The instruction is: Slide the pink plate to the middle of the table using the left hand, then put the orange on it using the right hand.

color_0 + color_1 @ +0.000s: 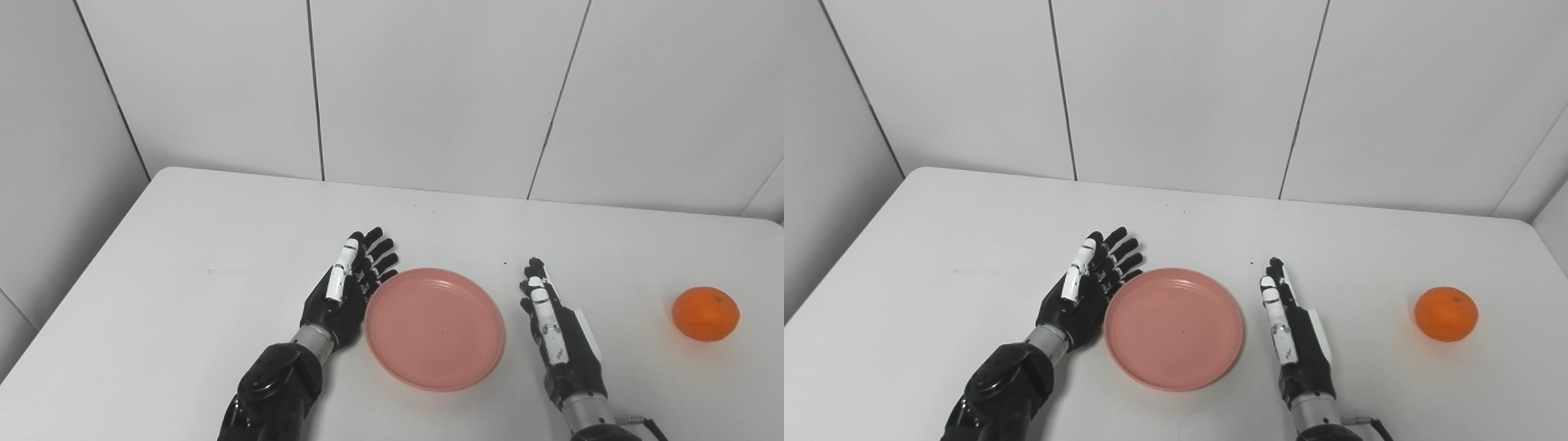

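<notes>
Left hand (343,294) open, touching round ridged pink plate (435,327).

One pink plate (435,327) and one orange (705,313) are sitting on a single white table (184,275) — two hands (left (343,294), right (554,331)) are resting there too.

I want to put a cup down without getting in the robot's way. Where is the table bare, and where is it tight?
The white table is bare along the far strip by the wall, on the left beyond the open left hand, and between the open right hand and the round orange. It is tight around the round pink plate, flanked by both hands.
</notes>
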You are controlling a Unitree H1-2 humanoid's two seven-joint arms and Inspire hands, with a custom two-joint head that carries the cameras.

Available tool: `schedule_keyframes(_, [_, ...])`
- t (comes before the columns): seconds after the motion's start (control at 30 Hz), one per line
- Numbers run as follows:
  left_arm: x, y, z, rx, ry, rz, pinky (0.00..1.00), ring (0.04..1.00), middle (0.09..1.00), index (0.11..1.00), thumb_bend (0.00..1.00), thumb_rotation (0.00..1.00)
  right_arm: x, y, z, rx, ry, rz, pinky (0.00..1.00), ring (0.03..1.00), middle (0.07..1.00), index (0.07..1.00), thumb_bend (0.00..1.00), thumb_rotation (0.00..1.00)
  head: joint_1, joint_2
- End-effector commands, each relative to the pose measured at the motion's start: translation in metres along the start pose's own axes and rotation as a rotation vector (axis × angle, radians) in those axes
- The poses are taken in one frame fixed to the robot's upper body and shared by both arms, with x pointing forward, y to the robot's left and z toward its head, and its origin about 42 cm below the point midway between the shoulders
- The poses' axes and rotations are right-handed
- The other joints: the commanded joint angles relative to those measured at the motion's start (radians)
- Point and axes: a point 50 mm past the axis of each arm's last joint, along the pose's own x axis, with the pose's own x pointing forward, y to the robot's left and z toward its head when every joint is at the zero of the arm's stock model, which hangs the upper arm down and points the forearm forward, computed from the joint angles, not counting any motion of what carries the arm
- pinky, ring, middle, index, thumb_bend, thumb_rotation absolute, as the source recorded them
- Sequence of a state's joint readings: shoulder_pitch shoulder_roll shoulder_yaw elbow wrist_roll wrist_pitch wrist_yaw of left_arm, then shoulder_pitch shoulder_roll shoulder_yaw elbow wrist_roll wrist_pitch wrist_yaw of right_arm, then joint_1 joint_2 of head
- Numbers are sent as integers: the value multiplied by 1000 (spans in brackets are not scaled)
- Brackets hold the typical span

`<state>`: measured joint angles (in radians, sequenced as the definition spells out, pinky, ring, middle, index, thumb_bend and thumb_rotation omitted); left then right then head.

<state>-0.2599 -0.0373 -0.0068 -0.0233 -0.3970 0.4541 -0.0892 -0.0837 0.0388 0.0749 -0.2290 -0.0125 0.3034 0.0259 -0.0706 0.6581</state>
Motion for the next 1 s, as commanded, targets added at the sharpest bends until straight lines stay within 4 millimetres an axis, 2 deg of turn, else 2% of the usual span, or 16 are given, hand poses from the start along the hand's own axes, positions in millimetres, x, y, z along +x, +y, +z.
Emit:
schedule_keyframes(0.0, [-2, -1, 2, 5, 6, -13, 957, 953, 955, 937, 370, 1000, 8, 5, 21, -5, -70, 11, 1000, 981, 999, 997, 197, 1000, -10, 2])
schedule_keyframes(0.17, [-4, 2, 4, -6, -6, 11, 964, 956, 956, 943, 367, 1000, 9, 6, 21, -13, -66, 12, 1000, 976, 1000, 1000, 184, 1000, -38, 8])
schedule_keyframes(0.23, [-4, 2, 4, 1, -9, 18, 971, 958, 959, 945, 367, 1000, 9, 6, 21, -14, -60, 7, 1000, 984, 1000, 999, 209, 1000, -51, 9])
schedule_keyframes(0.53, [-7, 12, 3, 4, -27, 42, 974, 960, 963, 957, 359, 1000, 12, 1, 21, -16, -73, -25, 1000, 984, 996, 1000, 239, 1000, -157, -5])
schedule_keyframes(0.67, [-7, 16, 3, 27, -29, 52, 962, 955, 964, 955, 371, 1000, 9, 0, 36, -82, -117, -40, 1000, 965, 984, 985, 280, 1000, -187, -7])
schedule_keyframes(0.77, [-5, 17, 2, 18, -31, 56, 958, 952, 961, 955, 375, 1000, 7, -9, 54, -178, -160, -59, 965, 969, 987, 984, 316, 1000, -208, -9])
schedule_keyframes(0.87, [-2, 20, 1, -5, -45, 52, 947, 942, 950, 948, 371, 1000, 6, -23, 74, -301, -194, -90, 948, 957, 978, 977, 401, 996, -236, -12])
schedule_keyframes(0.97, [-1, 21, 1, -10, -48, 58, 948, 939, 946, 943, 370, 1000, 1, -33, 89, -356, -219, -130, 939, 953, 970, 969, 484, 946, -265, -20])
